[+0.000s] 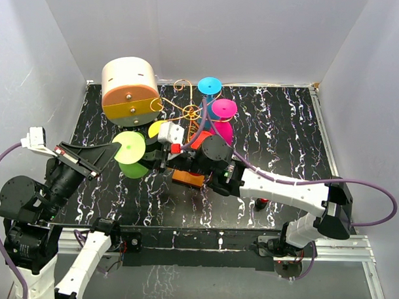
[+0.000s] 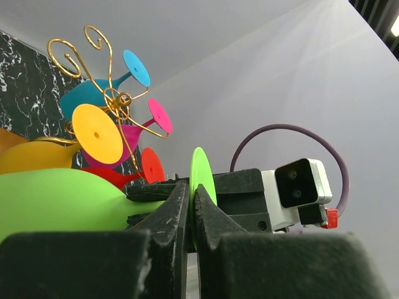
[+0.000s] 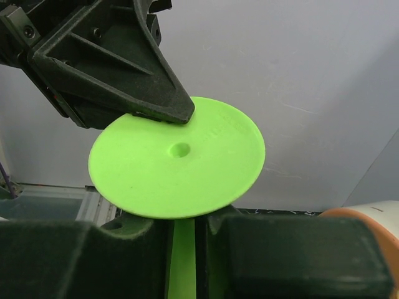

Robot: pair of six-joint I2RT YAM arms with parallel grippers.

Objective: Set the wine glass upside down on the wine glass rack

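A lime green wine glass (image 1: pixel 130 149) hangs upside down in the air, left of the gold wire rack (image 1: pixel 188 110). My left gripper (image 1: pixel 114 153) is shut on the edge of its round foot (image 2: pixel 201 171), pinched between the fingertips (image 2: pixel 177 205). My right gripper (image 1: pixel 158 158) is opening around its stem (image 3: pixel 182 261), just under the foot (image 3: pixel 177 165). The bowl (image 2: pixel 62 202) points away from the foot. The rack (image 2: pixel 106 81) carries blue, magenta, red and yellow glasses upside down. Its orange base (image 1: pixel 187 177) shows under the right arm.
A cream-and-orange drum-shaped box (image 1: pixel 129 91) stands at the back left, close to the rack; it also shows in the right wrist view (image 3: pixel 368 218). White walls close in the black marbled table (image 1: pixel 279 132) on three sides.
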